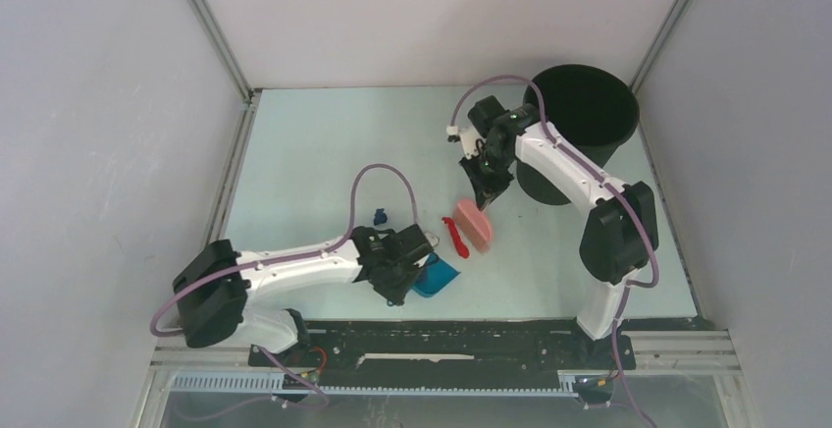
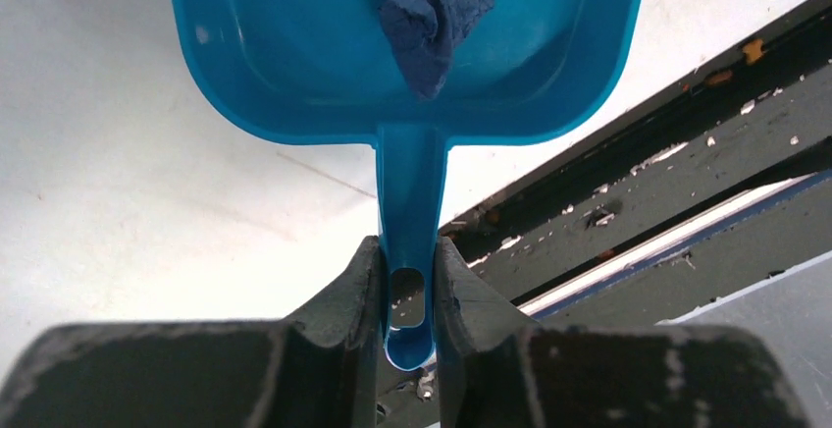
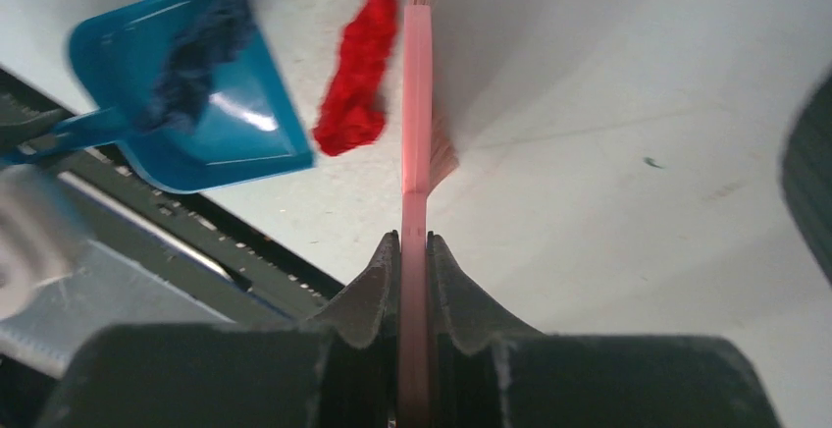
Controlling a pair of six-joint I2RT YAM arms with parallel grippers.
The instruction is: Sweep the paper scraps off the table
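My left gripper (image 2: 409, 281) is shut on the handle of the blue dustpan (image 2: 294, 65), which lies low near the table's front edge (image 1: 439, 277). A dark blue paper scrap (image 2: 427, 16) lies inside the pan. My right gripper (image 3: 414, 251) is shut on the pink hand brush (image 3: 417, 104), bristles down on the table (image 1: 314, 143). A long red paper scrap (image 3: 358, 75) lies right beside the brush on its left, between brush and dustpan (image 3: 226, 124). Another dark blue scrap (image 1: 379, 217) sits on the table behind the left gripper (image 1: 407, 261).
A large black bin (image 1: 579, 114) stands at the back right corner, behind the right arm. The dark frame rail (image 2: 638, 202) runs along the table's front edge just beside the dustpan. Grey walls close in the left, back and right sides.
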